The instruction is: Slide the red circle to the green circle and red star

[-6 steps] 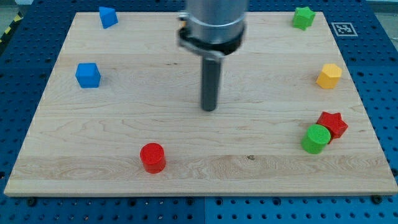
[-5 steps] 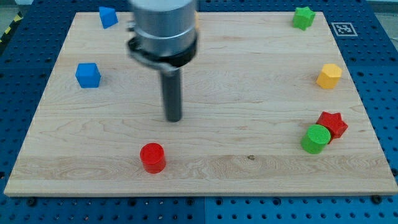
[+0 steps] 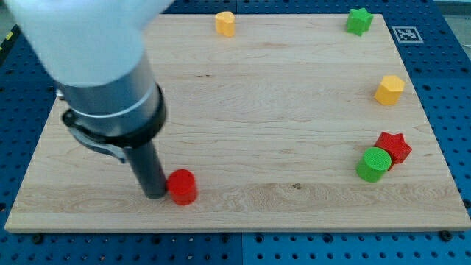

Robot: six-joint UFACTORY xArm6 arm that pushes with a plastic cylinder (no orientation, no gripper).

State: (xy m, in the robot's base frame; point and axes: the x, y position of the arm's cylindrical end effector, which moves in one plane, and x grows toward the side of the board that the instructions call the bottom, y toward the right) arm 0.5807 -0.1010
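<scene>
Moved: your tip point(image 3: 154, 194), from mid-table point(image 3: 294, 88) to touching the red circle point(image 3: 182, 186) at its view-left. No pincer fitted. Green circle point(image 3: 374, 163), red star point(image 3: 394, 146): touching, well apart at view's right.

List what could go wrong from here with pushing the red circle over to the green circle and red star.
My tip sits right against the red circle on the view's left. The round block could roll off the rod during the long slide. Arriving hard, it could knock the green circle away from the touching red star. The arm hides the board's left.
</scene>
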